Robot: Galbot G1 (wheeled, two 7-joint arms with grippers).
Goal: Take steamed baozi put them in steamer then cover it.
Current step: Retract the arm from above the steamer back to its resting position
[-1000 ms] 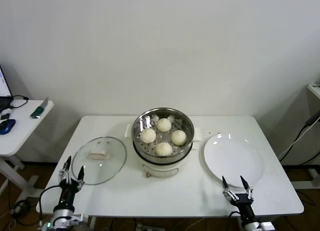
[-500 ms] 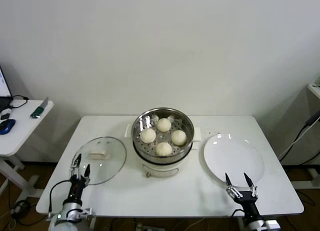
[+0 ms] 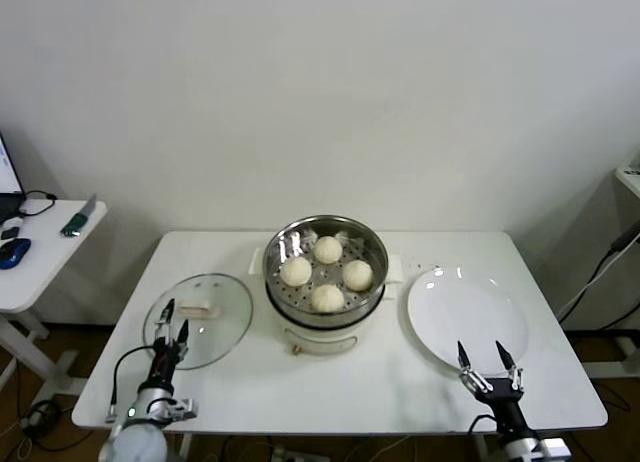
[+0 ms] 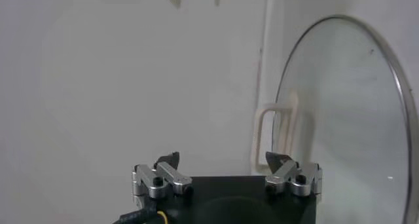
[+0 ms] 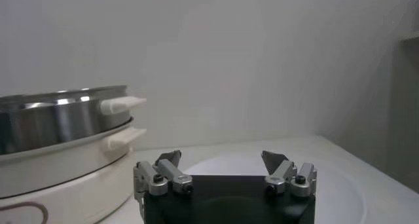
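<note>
Since a second ago, our left gripper [image 3: 176,316] has slid rightward and farther in along the near left edge of the table [image 3: 400,392], so its tips now sit over the near rim of the cover [image 3: 198,320]; our right gripper [image 3: 490,357] has drifted a little right and higher, off the near edge of the white plate [image 3: 467,317]. Both sets of jaws stand released and spread wide, grasping nothing.

We see the cover lying flat on the table, left of the steamer [image 3: 326,272], its cream handle [image 3: 198,309] facing up. In the left wrist view the glass disc [image 4: 340,120] and its handle [image 4: 278,137] lie just ahead of the spread fingers [image 4: 160,173].

We find the steamer in the middle of the table on its white cooker base [image 3: 318,337], uncovered. All four steamed baozi [image 3: 328,250] rest inside it, set in a diamond and apart from each other. The plate sits right of the steamer, and the right wrist view shows the steamer's side [image 5: 62,124] beyond our right gripper [image 5: 222,169].

A side table [image 3: 40,252] stands well apart at far left.
</note>
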